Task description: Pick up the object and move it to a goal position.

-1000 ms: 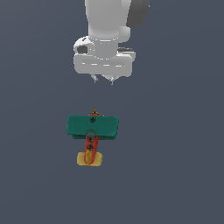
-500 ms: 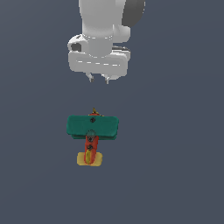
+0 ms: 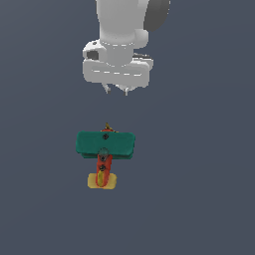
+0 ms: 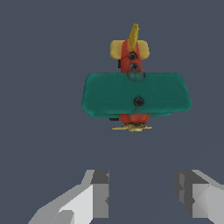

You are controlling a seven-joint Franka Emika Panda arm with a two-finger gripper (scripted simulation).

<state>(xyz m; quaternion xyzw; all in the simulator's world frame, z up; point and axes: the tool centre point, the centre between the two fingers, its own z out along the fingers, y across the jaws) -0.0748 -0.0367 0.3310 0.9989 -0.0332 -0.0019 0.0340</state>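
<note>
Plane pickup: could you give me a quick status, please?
Pincer open, empty, clear of the plane. Plane flat on the surface, untouched. Nothing between them.

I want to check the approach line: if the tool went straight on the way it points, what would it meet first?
Probably the bare floor, short of the toy airplane; the open tool hangs apart from the plane's nose, though depth is unclear.

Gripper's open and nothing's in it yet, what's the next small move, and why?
Probably bring the gripper over the toy airplane before descending. In the exterior view it hangs apart from the plane, and the wrist view shows both fingers spread with only bare floor between them, the plane's teal wing lying beyond the fingertips. Centring over the wing first should line up a grasp.
</note>
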